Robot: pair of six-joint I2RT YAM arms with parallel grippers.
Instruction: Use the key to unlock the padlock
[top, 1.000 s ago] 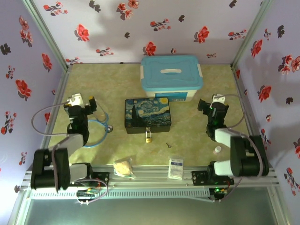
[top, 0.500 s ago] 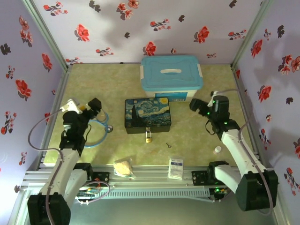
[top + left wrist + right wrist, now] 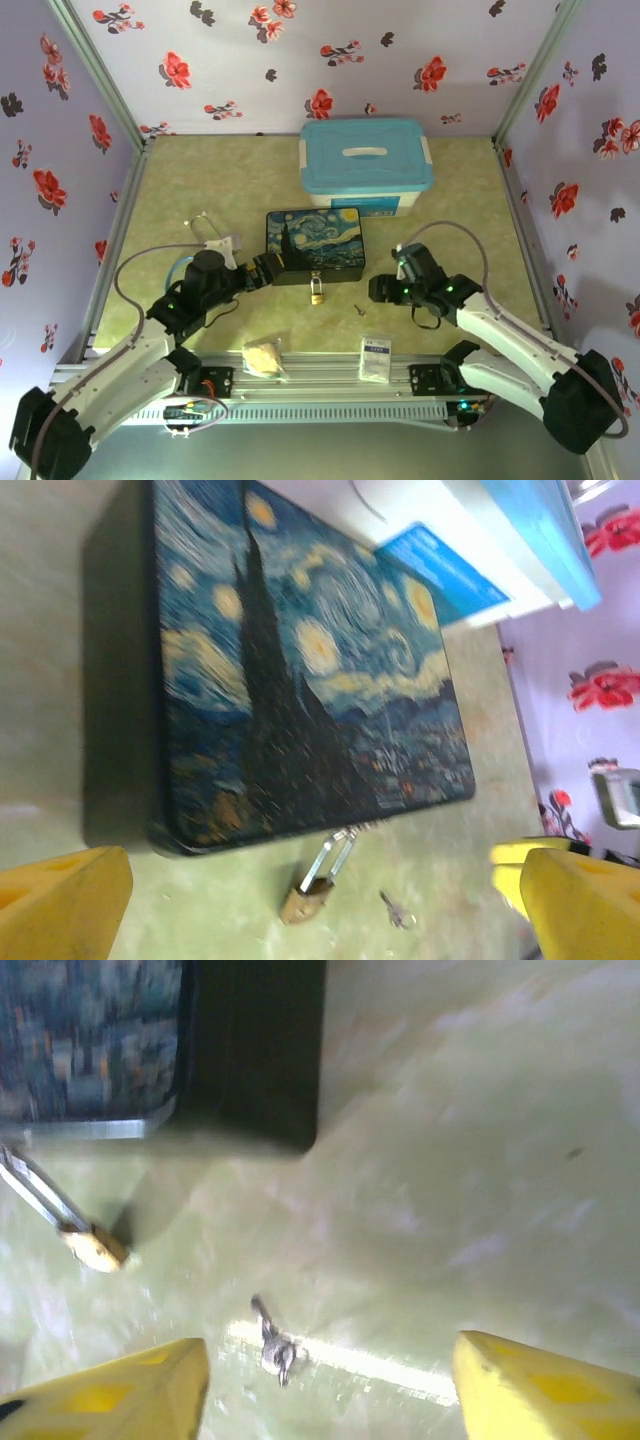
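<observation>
Left gripper point(image 3: 266, 271) held wide open, empty, at painted box point(image 3: 315, 243) left corner, presumably for bracing. Padlock point(image 3: 317, 293) hooked at box front, body rested on table. Key point(image 3: 358, 309) laid just right of it. Right gripper point(image 3: 378, 290) partly open and closing, empty, lined up near key, likely for pickup.

Green surface point(image 3: 250, 180) carries a blue-lidded tub point(image 3: 366, 160) at the back, a painted box point(image 3: 315, 243) before it, then padlock point(image 3: 317, 294) and key point(image 3: 357, 309), with a white packet point(image 3: 375, 358) and bag point(image 3: 265, 358) at the near edge

lilac flowered walls point(image 3: 250, 60); green floor point(image 3: 220, 180) (mottled)
</observation>
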